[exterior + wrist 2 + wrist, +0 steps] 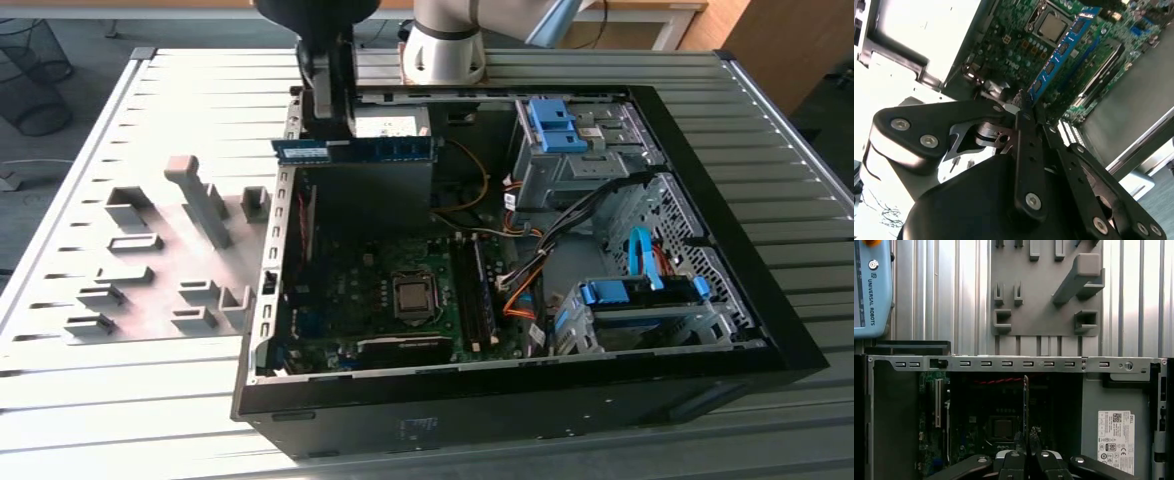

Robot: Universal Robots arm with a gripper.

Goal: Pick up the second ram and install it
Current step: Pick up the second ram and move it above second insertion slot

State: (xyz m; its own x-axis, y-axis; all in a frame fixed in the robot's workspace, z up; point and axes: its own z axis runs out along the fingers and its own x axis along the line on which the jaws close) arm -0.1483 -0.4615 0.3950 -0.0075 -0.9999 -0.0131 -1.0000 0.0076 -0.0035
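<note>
I see the second ram [358,149] as a thin, flat blue stick with a row of dark chips and a pale label on its face. It is held level in the air above the open computer case [747,330], over the end of the case nearest the arm [447,45]. The gripper [324,140] is closed narrow near the middle of the stick. Its black fingers [1027,150], flat bars dotted with bolt heads, pinch the board's edge in the second wrist view.

In the exterior view both ends of the stick are in plain sight. In the first wrist view the stick is edge-on, a thin dark line, and I cannot make out its chips there.

Inside the case lies the green motherboard [360,300], crowded with small parts. It carries a square, metal-framed processor socket [415,297] and long black slots [474,290] just beside that. I cannot tell whether any slot is already filled. Orange and black cables [521,290] run along the slots. Glossy blue plastic drive caddies [627,295] sit in perforated metal cages at the case's other side.

Beside the case, a matte grey holder plate [147,270] with blocky upright pockets rests on the ribbed metal table [107,400]. The arm's upper part is cut off by the edge of the exterior view.
</note>
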